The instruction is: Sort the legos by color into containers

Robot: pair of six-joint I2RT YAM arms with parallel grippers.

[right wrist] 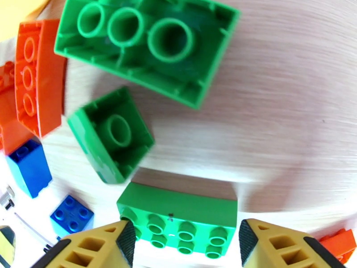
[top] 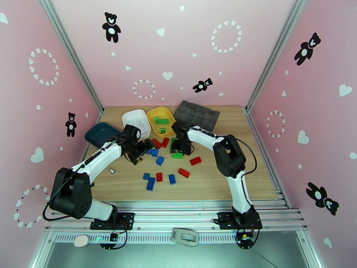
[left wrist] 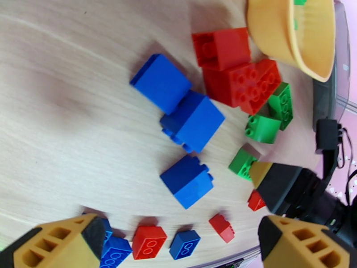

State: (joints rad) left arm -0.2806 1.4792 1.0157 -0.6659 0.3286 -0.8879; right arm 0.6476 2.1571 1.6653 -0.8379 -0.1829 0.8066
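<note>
Right wrist, green lego (right wrist: 178, 206) lying between right end effector (right wrist: 185, 229) tips, jaws straddling it, cannot tell whether clamped.

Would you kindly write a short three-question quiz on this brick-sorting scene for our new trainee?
1. What colour are the bricks lying in the yellow tray? A red, B green, C blue.
2. True or false: the left fingers stand wide apart, gripping nothing.
3. In the right wrist view, what colour is the long brick between the right fingers?

Key: 1 B. 2 True. 3 Green.
</note>
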